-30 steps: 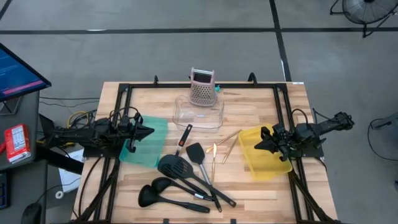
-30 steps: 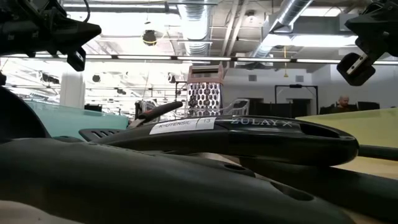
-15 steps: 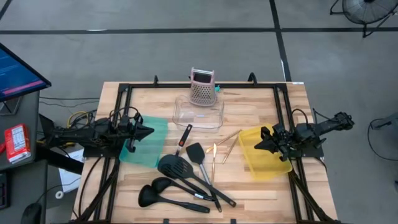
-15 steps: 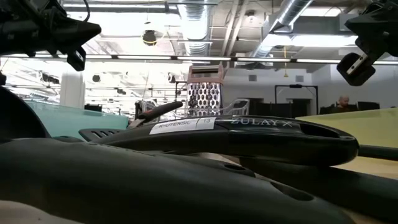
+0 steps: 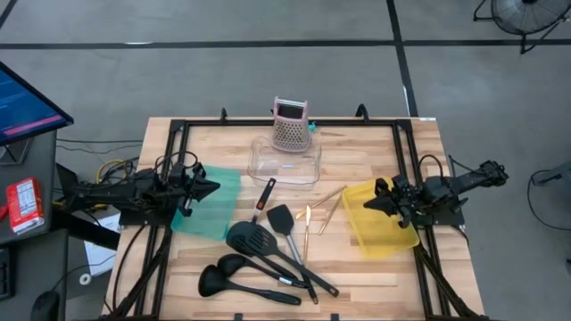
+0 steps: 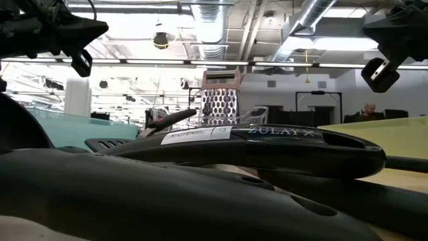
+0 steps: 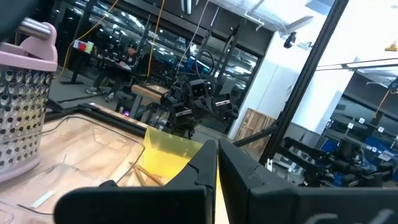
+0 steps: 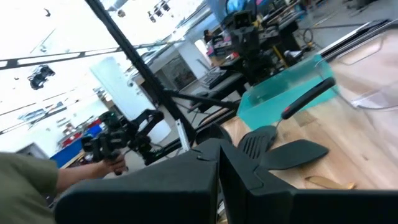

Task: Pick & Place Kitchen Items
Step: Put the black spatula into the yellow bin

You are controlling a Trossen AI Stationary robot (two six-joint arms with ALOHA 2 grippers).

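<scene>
Change: R arm just starting to move vs a sec ago; L arm nearly still; task not started
L gripper: over teal bin; fingers pressed together, empty
R gripper: over yellow bin; same
Utensils: loose, table center-front

1. A pale wooden butcher-block table framed by black metal rails carries everything.
2. A pink perforated box grater stands upright near the far edge, in a clear plastic tray.
3. A translucent teal bin lies on the left side.
4. A yellow plastic bin lies on the right side.
5. Between the bins lie thin golden sticks and a black spatula with a red-marked handle.
6. Nearer the front edge lie long-handled black plastic utensils: a slotted turner, a solid turner and two ladles, their handles overlapping.
</scene>
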